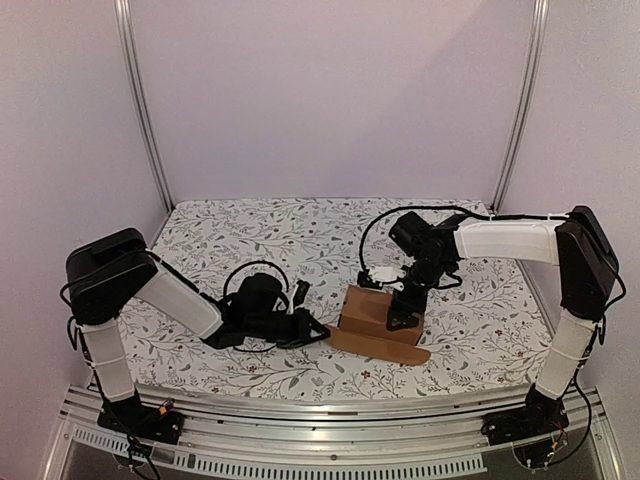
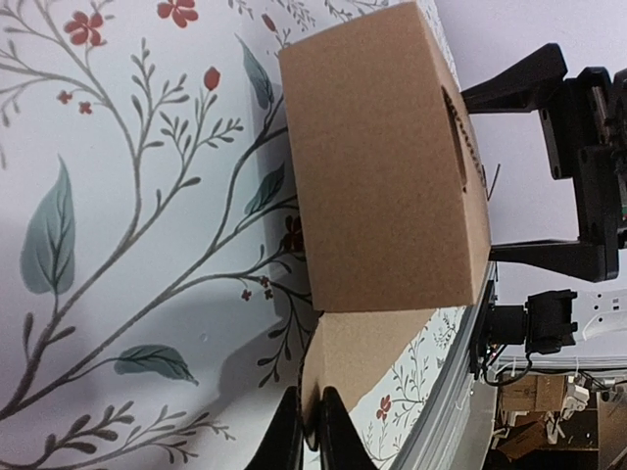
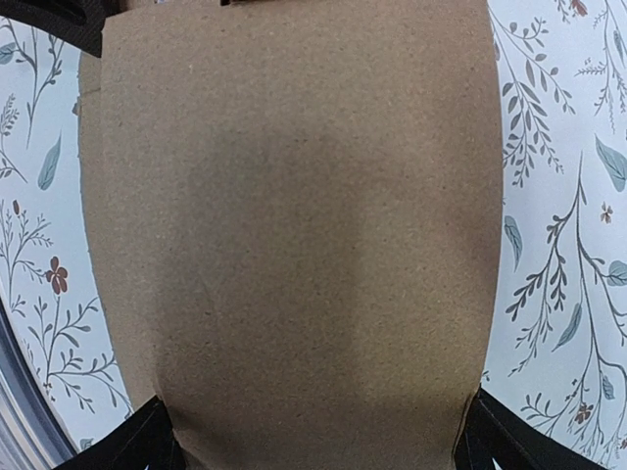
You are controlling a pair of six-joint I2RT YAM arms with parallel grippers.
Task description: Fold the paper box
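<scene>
The paper box (image 1: 380,308) is brown cardboard, partly folded into an oblong block, standing on the table right of centre. One flap (image 1: 378,345) lies flat toward the front. My left gripper (image 1: 320,331) is shut on the corner of that flap (image 2: 387,352), fingertips (image 2: 294,436) pinched on its edge. My right gripper (image 1: 405,312) comes down on the box's right end. Its jaws are spread wide, one finger (image 3: 132,443) against each side of the box (image 3: 294,225). The right gripper also shows in the left wrist view (image 2: 578,166).
The table (image 1: 250,235) has a white cloth printed with leaves and red flowers. A metal rail (image 1: 330,415) runs along the front edge. Upright frame posts (image 1: 145,110) stand at the back corners, with plain walls behind.
</scene>
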